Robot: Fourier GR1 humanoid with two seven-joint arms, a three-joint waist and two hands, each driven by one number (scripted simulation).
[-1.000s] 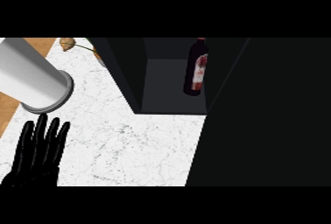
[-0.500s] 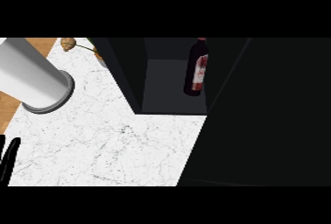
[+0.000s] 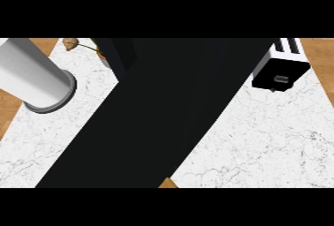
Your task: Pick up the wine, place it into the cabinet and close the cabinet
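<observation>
Neither the left hand nor the right hand shows, so I cannot tell their state or which is nearer. The wine is hidden too. The black cabinet (image 3: pixel 176 110) slants from seven to one o'clock.

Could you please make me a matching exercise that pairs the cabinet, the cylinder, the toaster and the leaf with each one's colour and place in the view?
Things:
1. cabinet
2. cylinder
3. toaster
4. leaf

Colour and place:
A. brown, at the top edge, left of the middle
B. black with a white top, upper right
C. white, at the left edge
D. all black, slanting across the middle

Pairs: 1-D, 2-C, 3-B, 4-A
</observation>
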